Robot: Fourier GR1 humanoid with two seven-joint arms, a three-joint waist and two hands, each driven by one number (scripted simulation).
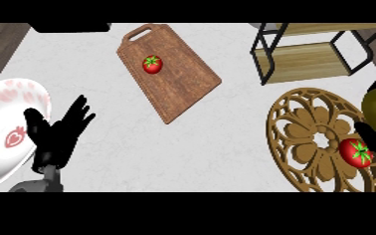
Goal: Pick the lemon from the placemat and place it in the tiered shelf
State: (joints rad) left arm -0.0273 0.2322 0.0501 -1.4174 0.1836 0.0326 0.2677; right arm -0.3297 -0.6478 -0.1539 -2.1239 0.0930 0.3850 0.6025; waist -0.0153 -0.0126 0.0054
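Observation:
A round carved wooden placemat (301, 129) lies at the right. On its right side sits a red tomato (357, 152) with a green stem. A yellow-olive rounded shape (370, 102), perhaps the lemon, is cut off by the right edge above the placemat. Just below it a small black part of my right hand (365, 131) shows, mostly out of view. The tiered shelf (308, 62), a black frame with wooden boards, stands at the top right. My left hand (57, 132) rests open at the lower left, fingers up, holding nothing.
A brown cutting board (180, 87) lies slanted at the top centre with a second tomato (152, 64) on it. A white plate (18, 129) with red patterns sits at the left edge, partly behind my left hand.

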